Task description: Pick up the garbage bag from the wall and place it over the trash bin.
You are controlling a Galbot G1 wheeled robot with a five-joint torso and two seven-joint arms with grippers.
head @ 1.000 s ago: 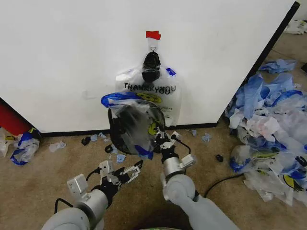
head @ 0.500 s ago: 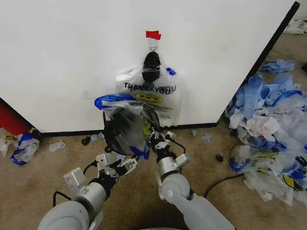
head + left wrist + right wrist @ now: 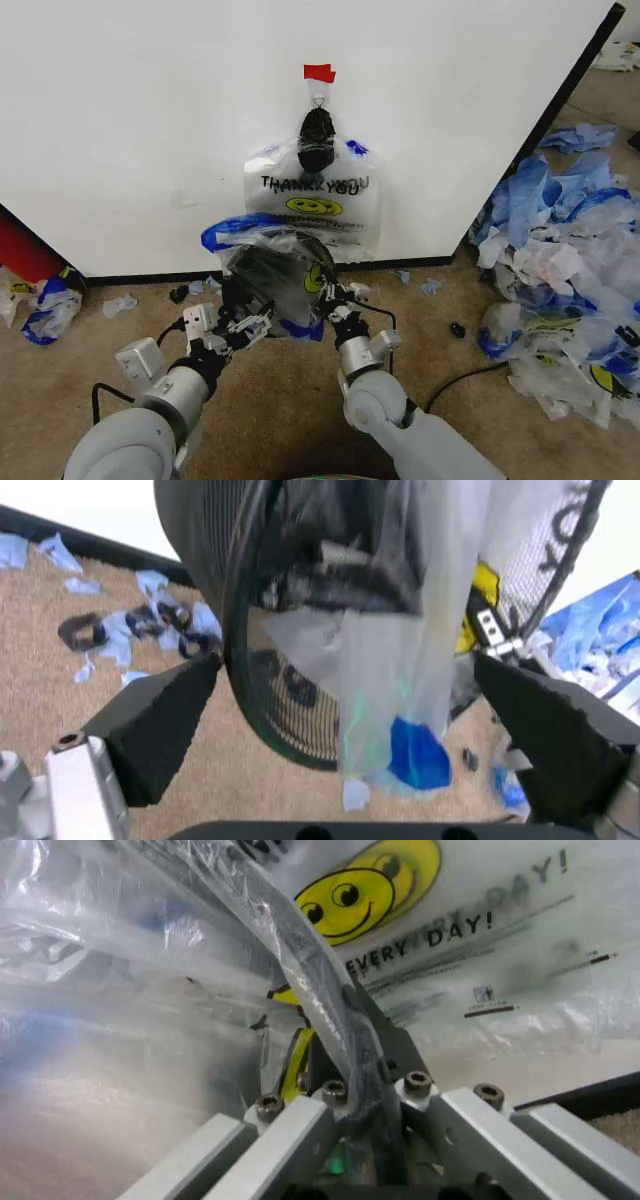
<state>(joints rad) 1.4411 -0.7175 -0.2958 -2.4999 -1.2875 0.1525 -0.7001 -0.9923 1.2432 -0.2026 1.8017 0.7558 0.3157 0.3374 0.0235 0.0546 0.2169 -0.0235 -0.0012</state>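
1. My right tool (image 3: pixel 335 303) is clamped on the black mesh trash bin's (image 3: pixel 262 275) rim with a fold of the garbage bag (image 3: pixel 290 262), holding the bin tilted off the floor so the plastic stays draped over it.
2. My left tool (image 3: pixel 232 322) sits apart, fingers spread beside the bin's lower edge.
3. My left wrist view shows a blue handle (image 3: pixel 418 754) hanging below the bin.
4. Farther off, another smiley bag (image 3: pixel 315 195) hangs on the wall (image 3: pixel 140 120).

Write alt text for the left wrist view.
A black mesh trash bin, draped in a see-through garbage bag with a blue patch low down, sits between the left gripper's open black fingers. Blue plastic scraps litter the tan carpet behind.
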